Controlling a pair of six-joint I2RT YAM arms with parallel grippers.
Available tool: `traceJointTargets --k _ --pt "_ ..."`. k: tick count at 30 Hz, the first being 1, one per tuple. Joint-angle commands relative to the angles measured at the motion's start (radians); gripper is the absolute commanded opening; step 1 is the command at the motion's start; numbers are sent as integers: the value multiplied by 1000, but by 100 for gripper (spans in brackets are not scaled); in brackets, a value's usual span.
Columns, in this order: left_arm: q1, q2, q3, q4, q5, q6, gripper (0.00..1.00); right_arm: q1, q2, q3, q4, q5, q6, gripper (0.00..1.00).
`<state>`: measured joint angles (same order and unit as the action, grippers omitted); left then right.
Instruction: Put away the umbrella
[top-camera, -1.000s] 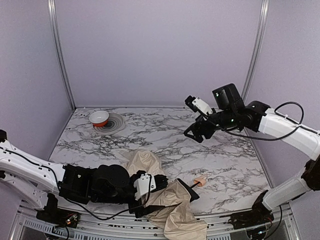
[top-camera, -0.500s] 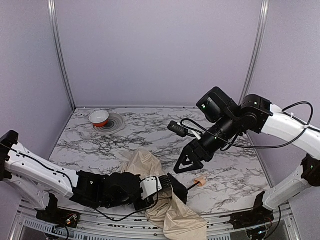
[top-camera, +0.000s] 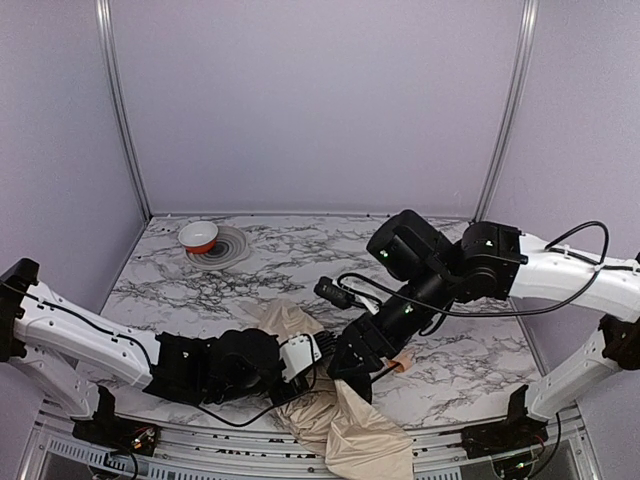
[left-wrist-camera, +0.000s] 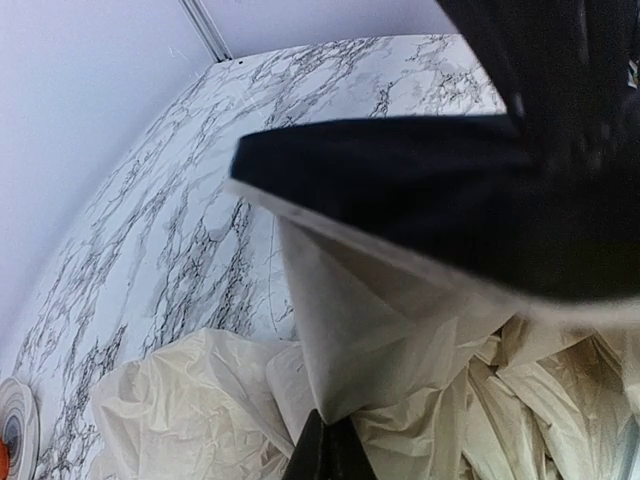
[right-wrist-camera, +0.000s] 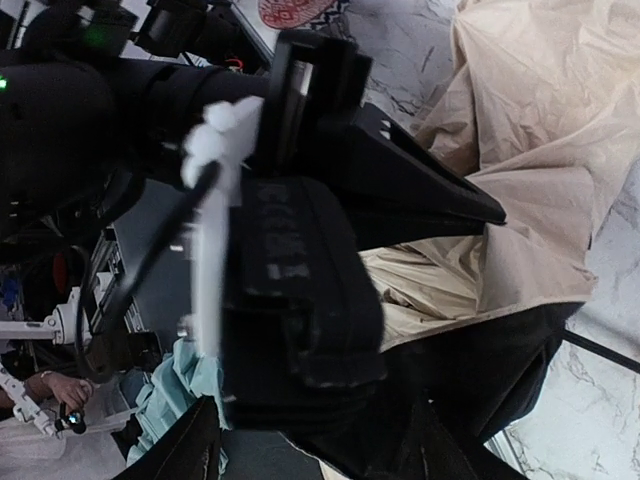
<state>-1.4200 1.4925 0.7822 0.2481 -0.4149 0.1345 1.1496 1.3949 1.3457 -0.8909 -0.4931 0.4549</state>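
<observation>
Left end effector (top-camera: 322, 353) tight on umbrella (top-camera: 370, 445); right end effector (top-camera: 350, 380) agape; embossed lettering (right-wrist-camera: 275, 235) unreadable.

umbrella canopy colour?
The umbrella canopy is plain cream-beige, with no pattern; it shows best in the right wrist view.

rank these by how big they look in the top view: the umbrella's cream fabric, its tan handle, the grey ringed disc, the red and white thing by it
1. cream fabric
2. grey ringed disc
3. red and white thing
4. tan handle
Disc and thing lie farther off; the order is clear anyway.
</observation>
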Motion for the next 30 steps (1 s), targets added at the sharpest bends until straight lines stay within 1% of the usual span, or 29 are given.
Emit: traceJointTargets --k 1,2,3,5,7,8,9,11,13,14,16,18,19,20,22,23,26,27,29,30 --pt "36 -47 -23 51 35 -41 1 14 6 -62 92 48 67 62" --pt "52 -57 -30 56 56 -56 1 15 7 -70 97 50 65 60" --pt "70 -67 -40 64 75 -70 1 16 7 -77 108 51 66 57" --pt "90 -79 -57 77 96 -84 1 16 7 -96 130 73 70 46" --pt "95 -84 -74 84 108 -76 1 15 19 -105 134 88 62 19" --pt "97 -83 -78 88 113 -73 1 16 24 -104 140 87 55 3" --pt "101 -82 -83 92 117 -72 1 15 25 -100 150 84 45 0" --pt "118 -80 -102 106 139 -77 1 3 16 -83 195 44 17 0" --pt "149 -72 -123 125 171 -81 1 -27 -8 -78 283 -42 -1 0" --pt "160 -66 -128 129 184 -81 2 -48 -24 -89 341 -104 14 0" --pt "173 -53 -128 133 205 -79 2 -100 -38 -107 412 -170 39 0" --pt "179 -43 -126 137 212 -78 2 -128 -35 -88 354 -153 -4 0" --pt "184 -39 -126 144 212 -80 2 -127 -33 -68 291 -92 -49 0" --pt "190 -34 -129 153 212 -85 2 -117 -33 -50 236 -37 -80 3" --pt "210 -18 -132 170 215 -106 1 -71 -40 -33 169 74 -120 12" --pt "217 -11 -130 175 221 -112 1 -42 -45 -34 155 114 -130 19" --pt "222 3 -127 190 234 -110 1 25 -48 -71 186 151 -119 37" --pt "222 6 -126 194 239 -108 1 41 -45 -88 201 151 -116 42" --pt "223 7 -128 198 242 -110 1 68 -36 -116 212 171 -125 48" --pt "224 7 -129 199 243 -110 1 74 -32 -129 215 184 -130 49"
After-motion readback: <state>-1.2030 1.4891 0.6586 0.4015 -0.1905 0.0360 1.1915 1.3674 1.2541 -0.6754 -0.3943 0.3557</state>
